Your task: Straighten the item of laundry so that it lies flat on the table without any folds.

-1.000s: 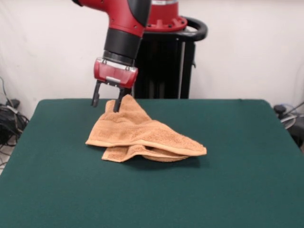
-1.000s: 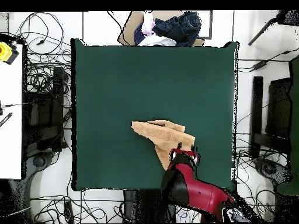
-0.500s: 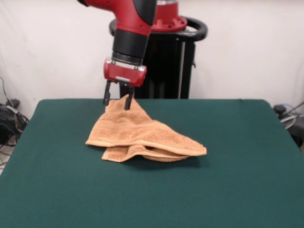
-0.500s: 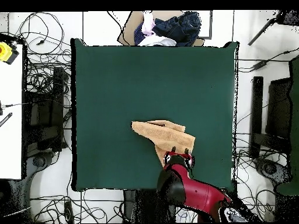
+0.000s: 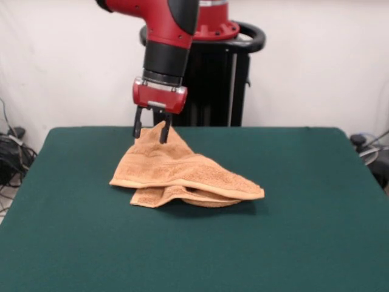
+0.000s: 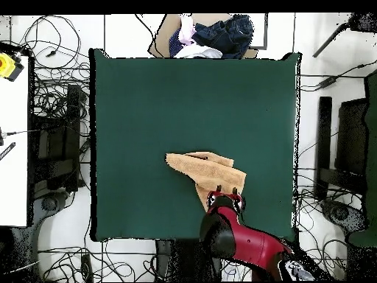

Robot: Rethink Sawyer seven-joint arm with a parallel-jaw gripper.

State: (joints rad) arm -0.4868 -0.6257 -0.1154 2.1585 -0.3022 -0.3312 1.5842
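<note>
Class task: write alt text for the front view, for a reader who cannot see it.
A crumpled orange-tan towel lies folded over itself on a dark green table, its far corner raised to a peak. A red and black robot arm's gripper sits at that peak with its fingers apart. A black pedestal stands behind, against a white wall.

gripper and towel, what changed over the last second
The gripper shifted toward the picture's right in the front view, ending over the raised far corner of the towel, fingers apart on either side of that peak. Whether it grips the cloth cannot be told. The towel lies folded as before on the table.
</note>
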